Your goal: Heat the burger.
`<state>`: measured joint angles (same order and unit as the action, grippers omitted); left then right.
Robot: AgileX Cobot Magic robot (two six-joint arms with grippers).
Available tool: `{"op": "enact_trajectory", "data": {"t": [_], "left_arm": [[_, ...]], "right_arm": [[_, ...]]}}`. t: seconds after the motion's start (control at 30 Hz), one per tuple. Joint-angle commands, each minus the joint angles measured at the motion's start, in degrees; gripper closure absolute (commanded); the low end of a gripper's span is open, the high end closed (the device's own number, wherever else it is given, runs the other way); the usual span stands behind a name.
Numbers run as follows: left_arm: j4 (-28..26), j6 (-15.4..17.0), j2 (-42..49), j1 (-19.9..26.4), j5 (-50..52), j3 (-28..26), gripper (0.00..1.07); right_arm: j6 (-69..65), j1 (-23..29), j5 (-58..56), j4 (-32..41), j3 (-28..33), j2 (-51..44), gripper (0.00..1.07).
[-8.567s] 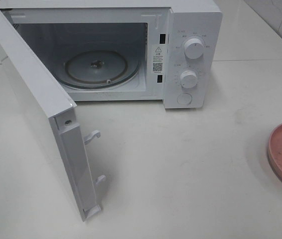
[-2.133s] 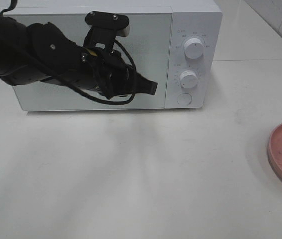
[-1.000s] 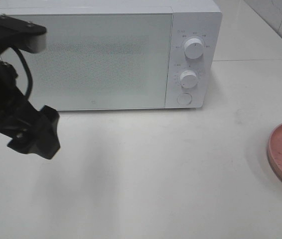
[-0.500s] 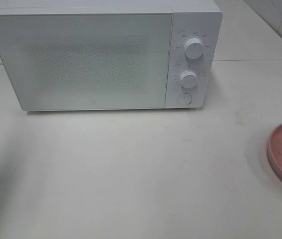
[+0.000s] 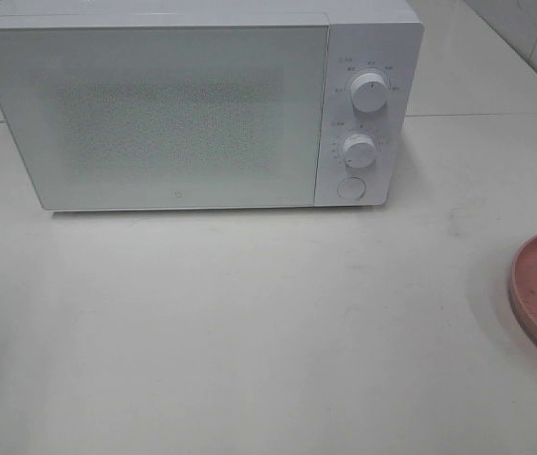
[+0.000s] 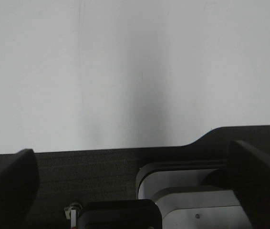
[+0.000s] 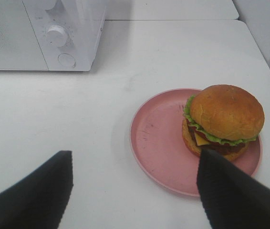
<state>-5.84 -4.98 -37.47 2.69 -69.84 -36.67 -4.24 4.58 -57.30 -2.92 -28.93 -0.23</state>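
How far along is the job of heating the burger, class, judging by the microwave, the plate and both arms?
Seemingly all done. The microwave door is shut, and the burger sits on the pink plate outside it. Nothing is in hand: the right gripper hangs open short of the plate, and the left gripper is open too. Left: nothing but drawing the arms back.

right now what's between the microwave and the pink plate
Nothing: in the right wrist view only bare white table separates the microwave from the pink plate holding the burger.
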Motion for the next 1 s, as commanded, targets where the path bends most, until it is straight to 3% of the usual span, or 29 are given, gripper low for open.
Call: {"op": "enact_trajectory", "data": {"t": [0.03,0.1,0.2,0.37,0.6,1.0], "left_arm": [[-0.5,-0.3,3.0,0.3,-0.7,1.4,0.06],[-0.4,-0.3,11.4,0.3,0.1,4.5,0.06],[-0.4,-0.3,13.5,0.3,0.7,4.5,0.06],[-0.6,-0.3,28.5,0.3,7.3,6.1,0.06],[0.3,-0.1,39.4,0.3,8.5,7.1,0.06],[0.3,0.4,39.1,0.3,8.5,7.1,0.06]], "right_arm": [[0.6,-0.3,0.3,-0.2,0.2,-1.5,0.37],[0.6,-0.3,0.3,-0.2,0.2,-1.5,0.37],[0.6,-0.3,0.3,-0.2,0.2,-1.5,0.37],[0.6,-0.3,0.3,-0.2,0.2,-1.5,0.37],[0.6,-0.3,0.3,-0.2,0.2,-1.5,0.37],[0.5,-0.3,0.3,-0.2,0.2,-1.3,0.37]]}}
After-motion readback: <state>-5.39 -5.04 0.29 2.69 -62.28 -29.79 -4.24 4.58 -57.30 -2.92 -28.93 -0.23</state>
